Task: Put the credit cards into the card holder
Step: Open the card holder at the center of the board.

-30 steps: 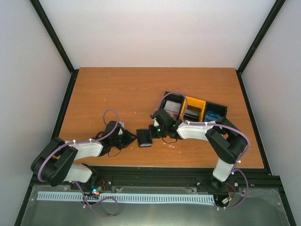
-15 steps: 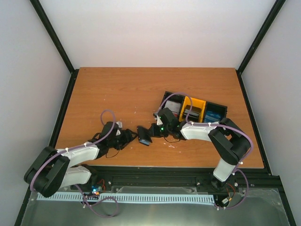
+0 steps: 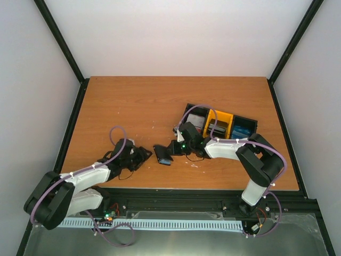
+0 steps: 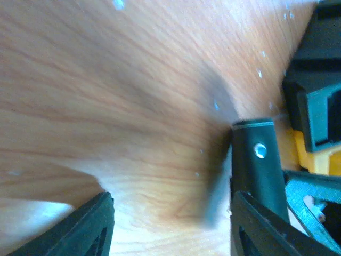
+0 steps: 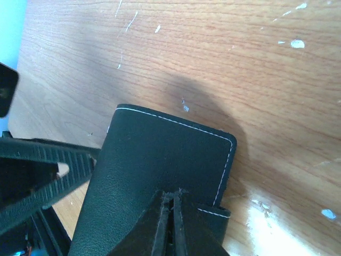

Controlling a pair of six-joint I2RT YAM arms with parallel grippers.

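Observation:
The black card holder [image 3: 162, 154] stands tilted on the table near the front edge. My right gripper [image 3: 172, 149] is shut on its flap; in the right wrist view the closed fingertips [image 5: 173, 201] pinch the leather of the card holder [image 5: 160, 160]. My left gripper [image 3: 143, 155] is open and empty just left of the holder. In the left wrist view [image 4: 170, 213] the holder's edge with a snap [image 4: 257, 160] sits by the right finger. Credit cards lie in the trays: red-and-white [image 3: 196, 121], grey [image 3: 217, 128], light blue [image 3: 242, 129].
A joined row of black and yellow trays [image 3: 230, 116] stands right of the middle, behind my right arm. The trays also show at the right edge of the left wrist view [image 4: 319, 101]. The table's front edge is close below both grippers.
My left arm has drawn back to the left and let the holder go. The holder is still tilted, held by the right gripper.

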